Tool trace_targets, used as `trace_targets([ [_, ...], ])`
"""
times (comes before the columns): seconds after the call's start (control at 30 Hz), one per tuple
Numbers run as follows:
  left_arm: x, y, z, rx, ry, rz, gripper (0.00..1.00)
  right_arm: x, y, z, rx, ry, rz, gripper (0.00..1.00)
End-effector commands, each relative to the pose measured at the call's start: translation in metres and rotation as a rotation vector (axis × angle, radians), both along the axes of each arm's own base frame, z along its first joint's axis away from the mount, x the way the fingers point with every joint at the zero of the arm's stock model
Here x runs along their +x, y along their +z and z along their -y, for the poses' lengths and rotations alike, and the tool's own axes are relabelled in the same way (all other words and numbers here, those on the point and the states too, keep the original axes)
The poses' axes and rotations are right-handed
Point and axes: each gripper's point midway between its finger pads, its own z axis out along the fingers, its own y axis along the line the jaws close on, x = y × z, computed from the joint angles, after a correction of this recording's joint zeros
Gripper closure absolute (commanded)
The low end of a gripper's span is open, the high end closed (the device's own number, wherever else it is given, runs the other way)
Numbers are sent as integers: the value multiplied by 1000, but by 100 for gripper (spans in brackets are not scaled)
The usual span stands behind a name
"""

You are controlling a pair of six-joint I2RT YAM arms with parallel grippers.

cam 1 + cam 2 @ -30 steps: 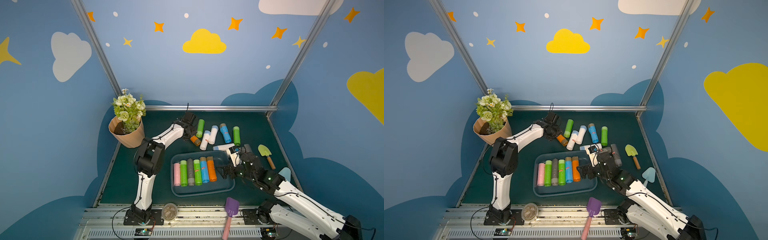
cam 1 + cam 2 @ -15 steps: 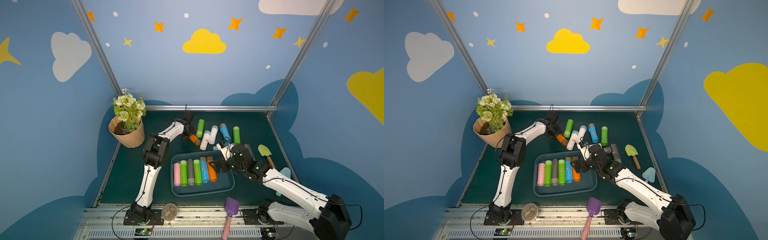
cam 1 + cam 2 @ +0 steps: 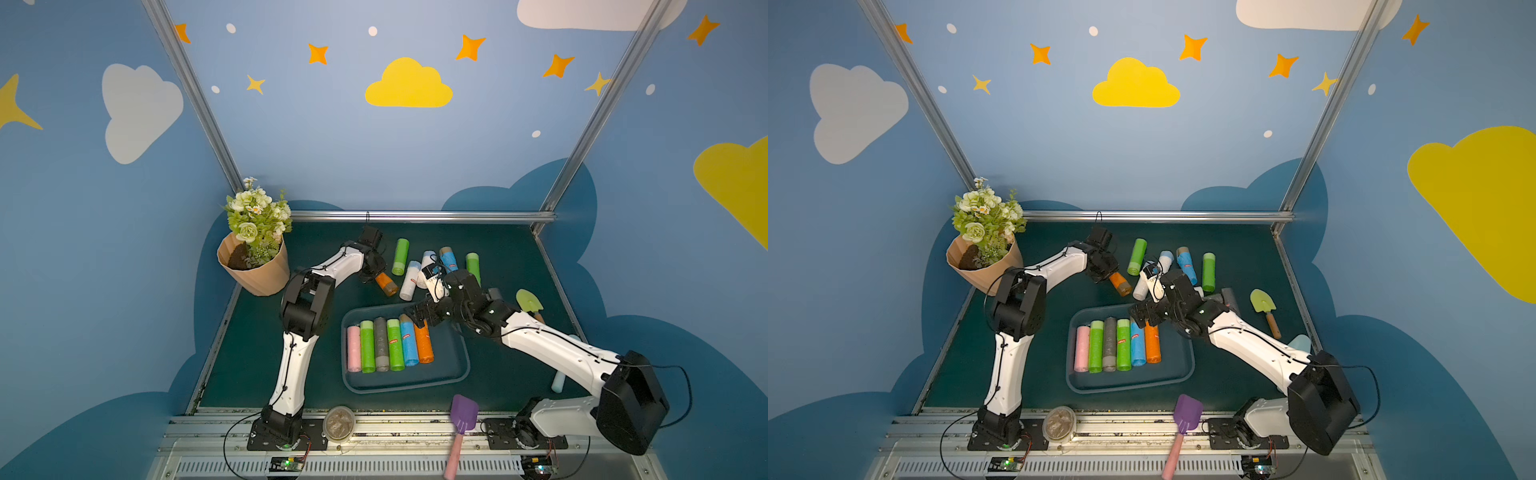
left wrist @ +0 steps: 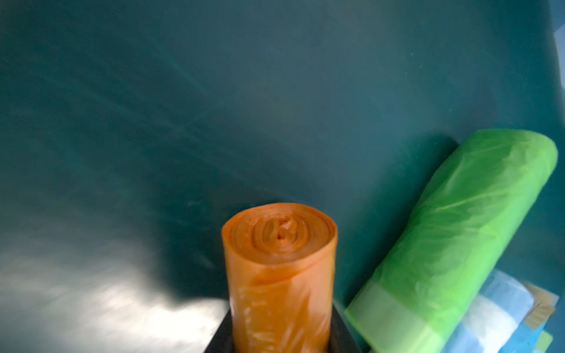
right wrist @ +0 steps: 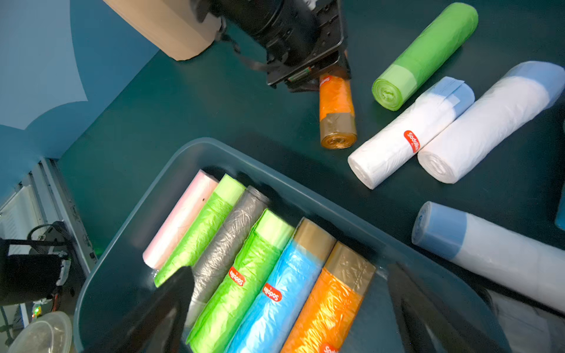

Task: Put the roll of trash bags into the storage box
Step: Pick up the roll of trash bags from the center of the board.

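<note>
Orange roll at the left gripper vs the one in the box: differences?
The outer orange roll sits outside the storage box, the left gripper shut on it; the boxed orange roll lies ungripped inside, ending the row. The outer one slants; the boxed one parallels its neighbours. Both are orange with a brown end band.

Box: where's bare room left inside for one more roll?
A wide bare strip lies between the boxed orange roll and the box wall beside the right arm; a narrow one runs along the near wall. From pink roll to orange, six rolls lie packed side by side.
</note>
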Motion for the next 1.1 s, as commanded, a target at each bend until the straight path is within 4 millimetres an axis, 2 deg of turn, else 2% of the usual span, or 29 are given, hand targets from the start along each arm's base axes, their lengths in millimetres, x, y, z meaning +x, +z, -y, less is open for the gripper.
trace_targets([
  [0.0,4,51,-12,2,9,148,64,-1,4,-4,14,-13,-74,3],
  [0.27,-32,104,-19,-75,-28,306,64,-8,21,-22,108,36,-139,3],
  [0.53,-80,142,1,-197,-147,425,63,-16,23,-45,133,92,-182,5],
  [0.73,-119,156,13,-230,-211,460,63,-17,13,-58,126,100,-204,5],
  [0.9,-147,163,22,-273,-246,477,63,-16,12,-64,141,101,-206,5],
  [1.07,-162,164,19,-271,-252,491,62,-19,16,-66,153,115,-203,5],
])
